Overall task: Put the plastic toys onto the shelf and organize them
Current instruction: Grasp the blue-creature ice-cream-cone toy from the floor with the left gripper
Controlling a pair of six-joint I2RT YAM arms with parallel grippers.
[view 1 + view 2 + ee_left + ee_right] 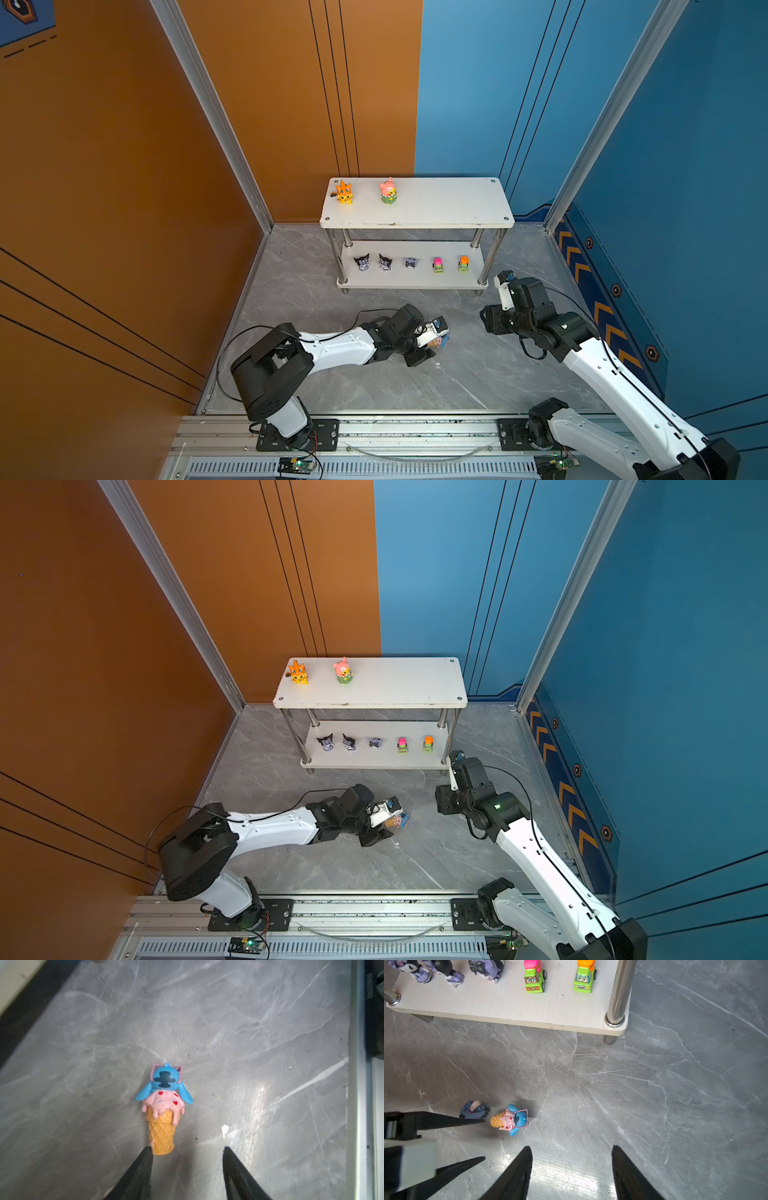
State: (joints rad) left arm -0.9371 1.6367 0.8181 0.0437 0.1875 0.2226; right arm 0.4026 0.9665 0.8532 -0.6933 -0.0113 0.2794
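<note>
Left claw point(187, 1150): jaws stand part open, low over the grey desk point(249, 1043). The blue cone figure point(164, 1109) lies on its side on the desk. Its cone base lies just ahead of one fingertip point(143, 1167) and is well apart from the other. The grey-blue donkey point(473, 1110) lies just beside this claw's outer finger; it cannot be made out in either top view.

On the shelf point(436, 208), the orange spiky creature point(344, 192) stands near the top board's left edge, with the pink bear point(388, 192) to its right. From there the board runs bare to its right edge. On the lower board, from the left, stand three eared heads point(385, 262) and two green blocks point(438, 264), set back from the front edge.

Right claw point(571, 1148): jaws wide over bare desk, near the shelf's right front post point(618, 991). Open desk separates the two claws. The right wrist view cuts off the tops of the eared heads.
</note>
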